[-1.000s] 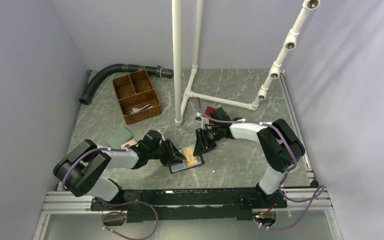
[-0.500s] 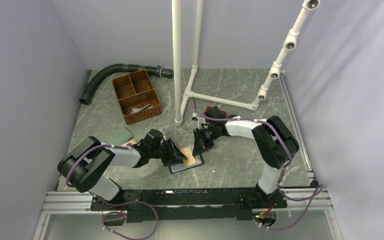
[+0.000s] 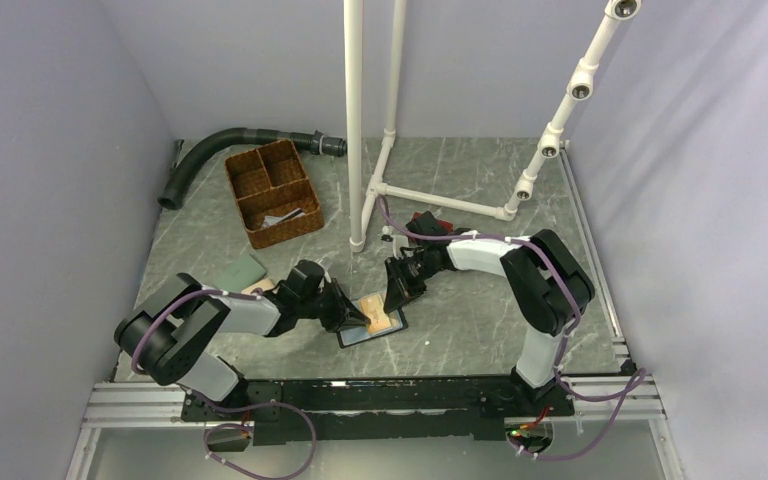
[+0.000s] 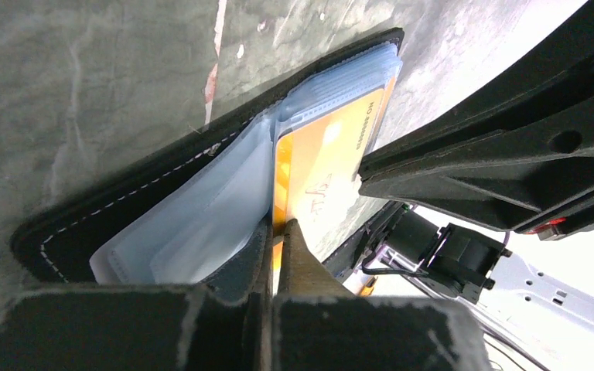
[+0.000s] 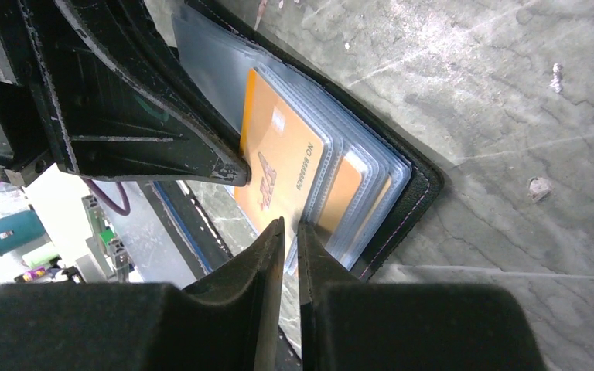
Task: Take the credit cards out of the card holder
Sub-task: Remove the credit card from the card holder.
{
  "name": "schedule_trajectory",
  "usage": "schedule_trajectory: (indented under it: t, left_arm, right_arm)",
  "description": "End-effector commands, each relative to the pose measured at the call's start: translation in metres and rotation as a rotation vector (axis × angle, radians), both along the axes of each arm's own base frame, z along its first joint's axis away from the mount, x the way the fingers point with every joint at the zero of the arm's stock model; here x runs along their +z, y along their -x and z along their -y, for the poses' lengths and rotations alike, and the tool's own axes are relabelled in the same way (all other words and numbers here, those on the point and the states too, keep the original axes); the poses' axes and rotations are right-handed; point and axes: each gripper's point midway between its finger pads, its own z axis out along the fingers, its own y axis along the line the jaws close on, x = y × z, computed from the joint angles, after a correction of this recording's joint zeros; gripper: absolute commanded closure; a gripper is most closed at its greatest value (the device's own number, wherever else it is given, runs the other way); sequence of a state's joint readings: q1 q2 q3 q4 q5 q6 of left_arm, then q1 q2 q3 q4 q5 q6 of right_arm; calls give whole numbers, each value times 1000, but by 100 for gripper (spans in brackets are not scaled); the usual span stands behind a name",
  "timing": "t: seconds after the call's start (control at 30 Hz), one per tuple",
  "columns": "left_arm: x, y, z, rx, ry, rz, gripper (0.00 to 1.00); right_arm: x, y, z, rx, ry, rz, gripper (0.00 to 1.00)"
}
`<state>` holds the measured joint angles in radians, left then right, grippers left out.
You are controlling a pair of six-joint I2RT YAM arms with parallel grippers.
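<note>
Pinching the near edge of a thin orange-yellow plastic card [image 4: 326, 158], the left gripper [image 4: 278, 229] has its two fingers pressed close, and a strip of orange shows in the slit between them. The card lies flat on a stack of clear plastic sleeves [image 4: 201, 224], its printed face up. The sleeves belong to the card holder [image 4: 108, 215], a black-edged bifold wallet with white stitching that lies open on the table.

Opposite, the right gripper [image 5: 290, 226] meets the same card from the other side. Its fingers are nearly together, leaving only a thin gap, and the edge of the sleeve stack sits in that gap at the card's corner. Whether the card itself is inside this pinch cannot be told. In the right wrist view, one left finger tip touches the card's far edge.

From above, the open holder sits on the grey marbled table [image 3: 480, 320], near the front rail and about midway between the two arm bases, with both grippers converging on it. A flat green wallet [image 3: 239, 272] lies beside the left arm. A red wallet [image 3: 425, 219] is partly hidden behind the right arm. Further back are a brown wicker basket [image 3: 285, 232] with compartments, a black corrugated hose [image 3: 230, 142] and a white pipe frame [image 3: 354, 120].
</note>
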<state>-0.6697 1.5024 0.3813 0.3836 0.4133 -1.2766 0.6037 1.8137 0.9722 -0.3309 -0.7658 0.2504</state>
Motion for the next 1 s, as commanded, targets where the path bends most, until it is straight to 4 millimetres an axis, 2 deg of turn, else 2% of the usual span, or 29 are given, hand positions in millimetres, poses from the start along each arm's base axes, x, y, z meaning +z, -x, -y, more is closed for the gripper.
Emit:
schedule_trajectory:
  t: [0.0, 0.27, 0.5, 0.97]
  left_arm:
    - [10, -8, 6, 12, 34, 58, 100]
    - [13, 0, -10, 24, 31, 90, 100]
    - [21, 5, -26, 37, 47, 122, 100]
    - [27, 11, -40, 32, 40, 135, 100]
  right_arm:
    - [-19, 6, -3, 34, 60, 13, 86]
    - [-40, -5, 17, 1, 185, 56, 82]
    - [-43, -4, 19, 7, 196, 54, 80]
    - [-44, -4, 21, 20, 203, 61, 78]
